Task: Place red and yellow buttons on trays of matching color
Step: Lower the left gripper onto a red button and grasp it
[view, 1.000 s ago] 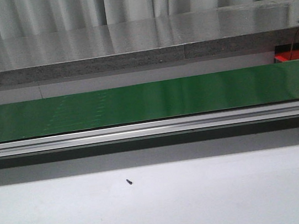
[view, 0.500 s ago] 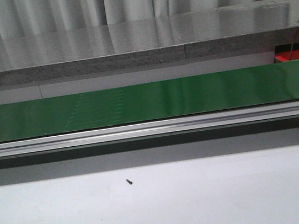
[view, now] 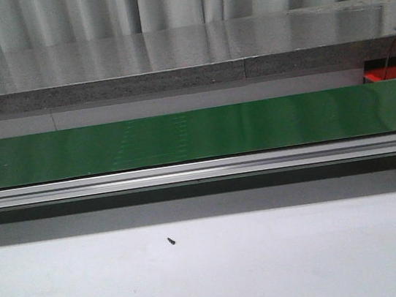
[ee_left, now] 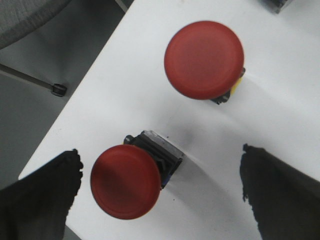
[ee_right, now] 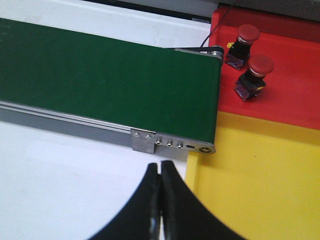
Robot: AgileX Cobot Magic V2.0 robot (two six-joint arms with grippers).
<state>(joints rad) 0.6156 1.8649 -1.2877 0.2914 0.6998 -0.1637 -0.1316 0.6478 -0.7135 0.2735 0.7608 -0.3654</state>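
In the left wrist view two red buttons lie on the white table: one [ee_left: 126, 181] between my wide-apart fingers, the other [ee_left: 204, 59] farther off. My left gripper [ee_left: 160, 187] is open above the near one, touching nothing. In the right wrist view my right gripper [ee_right: 160, 172] is shut and empty over the white table beside the yellow tray [ee_right: 255, 185]. Two red buttons [ee_right: 260, 67] [ee_right: 245, 37] sit on the red tray [ee_right: 295, 75] past the belt's end. No yellow button shows. Neither gripper appears in the front view.
The green conveyor belt [view: 196, 134] with its aluminium rail [view: 186, 172] crosses the front view; its end roller [ee_right: 207, 115] meets the trays. A small dark screw [view: 171, 241] lies on the table. The table's edge [ee_left: 75, 115] runs close to the near button, floor beyond.
A faint pale patch on the belt has drifted to the right. My left gripper has moved lower and a little sideways.
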